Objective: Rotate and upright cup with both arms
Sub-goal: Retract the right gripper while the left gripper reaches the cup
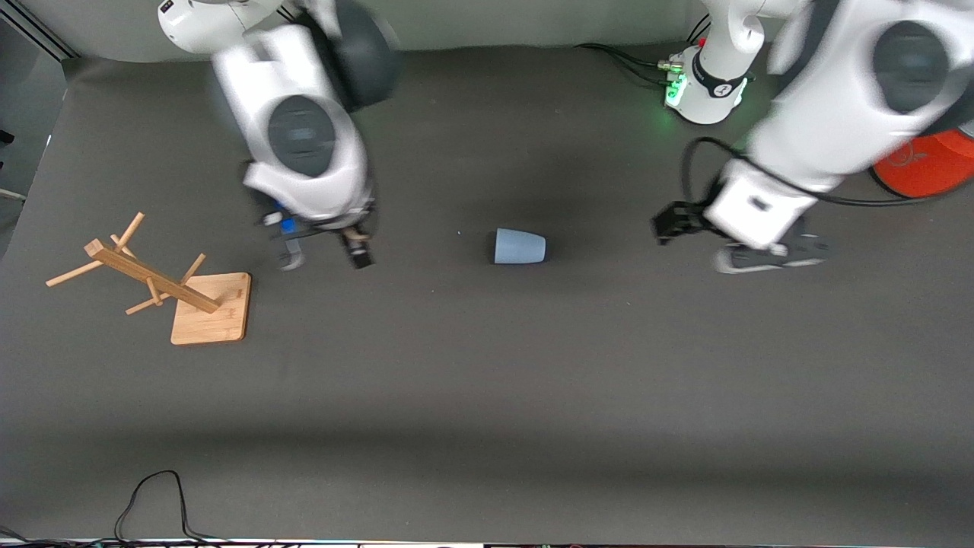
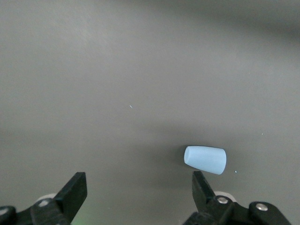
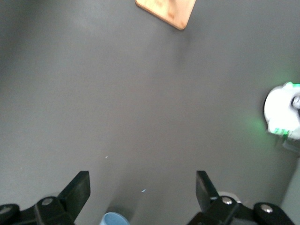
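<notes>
The cup (image 1: 518, 246) lies on its side mid-bench (image 1: 487, 380), between both grippers and touching neither. The left gripper (image 2: 139, 197) hangs over the bench toward its own end, fingers (image 2: 73, 192) spread wide and holding nothing. The right gripper (image 3: 142, 199) hangs over its end, fingers (image 3: 77, 190) likewise released.

Three camera views cover one dark grey table (image 1: 487, 396). The front view looks steeply down from high across the table, facing the robots, whose bases line its top edge; it takes in nearly the whole surface. The left wrist view rides on the left arm and looks down at the mat from close above, its own fingers (image 2: 72, 192) framing the lower edge. The right wrist view does likewise. All three views share the pale blue cup (image 1: 520, 246) (image 2: 205, 159) (image 3: 115, 219).
</notes>
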`<action>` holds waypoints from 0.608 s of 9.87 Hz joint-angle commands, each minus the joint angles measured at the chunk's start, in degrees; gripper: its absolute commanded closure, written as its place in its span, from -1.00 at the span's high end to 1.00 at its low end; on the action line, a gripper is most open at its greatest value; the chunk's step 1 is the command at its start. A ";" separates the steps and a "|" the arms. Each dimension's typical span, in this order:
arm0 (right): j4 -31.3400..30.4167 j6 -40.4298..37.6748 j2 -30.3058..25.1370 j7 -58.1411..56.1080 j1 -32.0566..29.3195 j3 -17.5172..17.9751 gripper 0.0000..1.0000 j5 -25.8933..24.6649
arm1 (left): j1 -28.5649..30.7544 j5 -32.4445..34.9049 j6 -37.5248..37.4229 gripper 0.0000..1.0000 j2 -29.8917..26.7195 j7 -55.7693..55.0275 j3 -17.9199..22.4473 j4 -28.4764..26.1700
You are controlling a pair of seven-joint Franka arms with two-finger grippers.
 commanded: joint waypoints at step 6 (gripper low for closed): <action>-19.63 8.78 -18.99 -55.71 -30.21 8.75 1.00 0.12 | -31.74 20.19 -3.62 1.00 21.33 -28.95 1.02 10.74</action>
